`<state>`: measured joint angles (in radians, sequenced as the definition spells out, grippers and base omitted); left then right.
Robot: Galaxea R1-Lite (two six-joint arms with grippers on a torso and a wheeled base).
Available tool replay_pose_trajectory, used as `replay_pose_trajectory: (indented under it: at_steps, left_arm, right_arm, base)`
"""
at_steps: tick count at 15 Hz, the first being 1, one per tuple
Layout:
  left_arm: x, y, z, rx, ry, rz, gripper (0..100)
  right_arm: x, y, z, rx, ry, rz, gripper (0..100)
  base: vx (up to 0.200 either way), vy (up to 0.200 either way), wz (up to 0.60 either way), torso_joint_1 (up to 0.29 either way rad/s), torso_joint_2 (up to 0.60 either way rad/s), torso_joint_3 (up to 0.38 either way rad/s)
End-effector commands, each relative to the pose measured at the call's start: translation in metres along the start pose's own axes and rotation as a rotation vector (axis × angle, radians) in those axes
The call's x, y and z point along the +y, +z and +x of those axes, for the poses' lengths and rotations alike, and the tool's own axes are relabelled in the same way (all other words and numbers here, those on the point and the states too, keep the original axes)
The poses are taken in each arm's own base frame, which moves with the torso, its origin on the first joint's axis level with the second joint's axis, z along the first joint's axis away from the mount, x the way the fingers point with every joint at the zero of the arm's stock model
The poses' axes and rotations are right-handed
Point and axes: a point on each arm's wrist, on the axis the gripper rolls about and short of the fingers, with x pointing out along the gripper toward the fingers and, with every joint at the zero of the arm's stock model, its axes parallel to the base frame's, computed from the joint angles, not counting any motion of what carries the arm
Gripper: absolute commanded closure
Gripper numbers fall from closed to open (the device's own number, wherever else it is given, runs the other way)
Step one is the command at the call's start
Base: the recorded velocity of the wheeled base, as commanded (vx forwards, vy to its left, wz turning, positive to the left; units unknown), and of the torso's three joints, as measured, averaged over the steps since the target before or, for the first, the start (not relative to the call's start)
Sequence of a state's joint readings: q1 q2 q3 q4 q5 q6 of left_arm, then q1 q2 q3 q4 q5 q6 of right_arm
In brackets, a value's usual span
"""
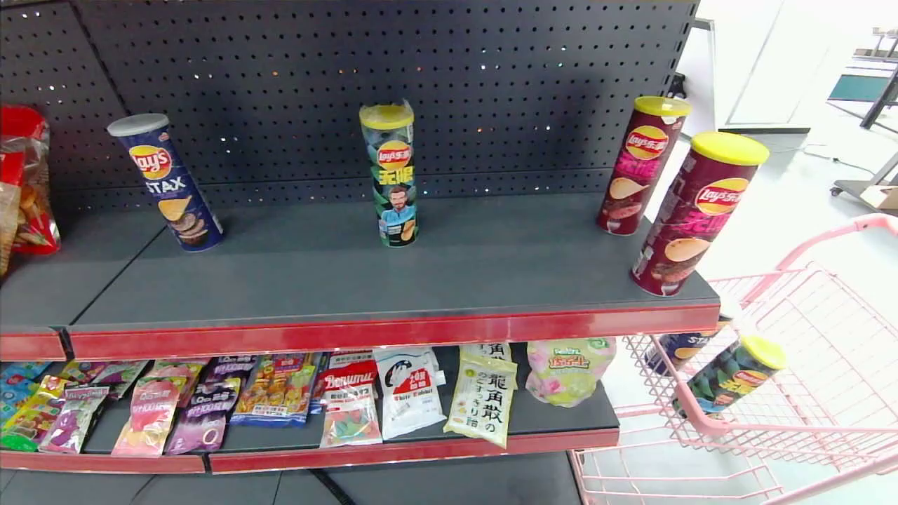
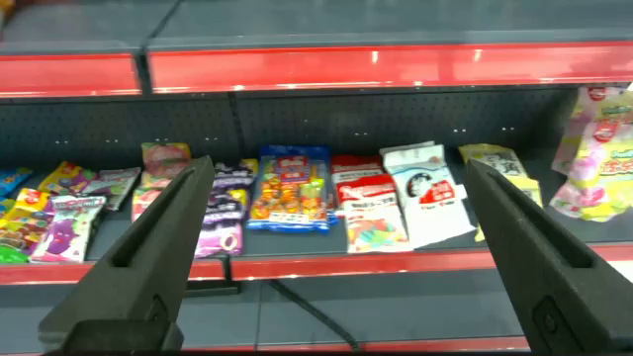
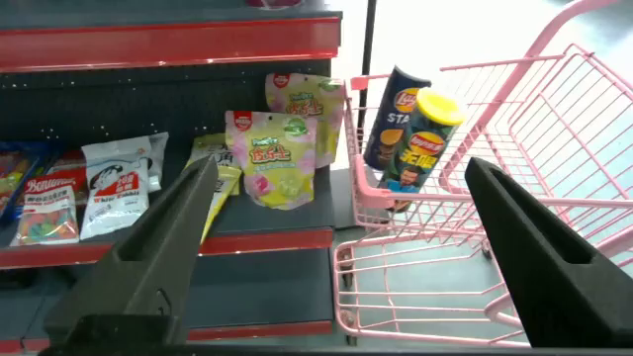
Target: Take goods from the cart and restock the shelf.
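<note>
Right now your left gripper [image 2: 331, 252] hangs in front of the lower shelf [image 2: 396, 265], its two fingers spread wide with nothing between them. Your right gripper [image 3: 341, 252] is just as wide open and empty, and it faces the pink cart [image 3: 425, 201]. Two goods sit in that cart, in the corner nearest the shelf: a green can [image 3: 420, 143] with a yellow lid and a blue can [image 3: 394, 109] touching it from behind, both tilted. On the upper shelf [image 1: 491, 266] four cans stand upright. A second blue can [image 1: 166, 181] is at the left, a second green can [image 1: 393, 175] is in the middle, and at the right end stand a front maroon can [image 1: 698, 214] by the edge and a rear maroon can [image 1: 642, 165] near the back panel. Snack bags [image 1: 347, 410] lie along the lower shelf.
</note>
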<state>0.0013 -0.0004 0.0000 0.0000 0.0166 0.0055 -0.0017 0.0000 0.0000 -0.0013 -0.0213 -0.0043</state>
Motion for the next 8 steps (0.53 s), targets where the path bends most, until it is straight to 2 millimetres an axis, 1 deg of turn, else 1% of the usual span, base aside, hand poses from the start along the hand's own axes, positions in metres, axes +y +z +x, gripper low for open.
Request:
replay_pose_trajectory:
  at_steps: [1,5,8]
  left_arm:
    - [0.0,0.0,0.0,0.0,0.002,0.001,0]
    - [0.0,0.0,0.0,0.0,0.001,-0.001,0]
    - [0.0,0.0,0.0,0.0,0.001,-0.001,0]
  right_arm:
    - [0.0,0.0,0.0,0.0,0.0,0.0,0]
    - [0.0,0.0,0.0,0.0,0.0,0.0,0]
    - [0.0,0.0001,0.0001,0.001,-0.002,0.001,0]
  base:
    - [0.0,-0.2,0.0,0.002,-0.01,-0.002]
    - [0.0,-0.2,0.0,0.004,0.0,0.004]
    - [0.0,0.0,-0.6,0.006,0.0,0.002]
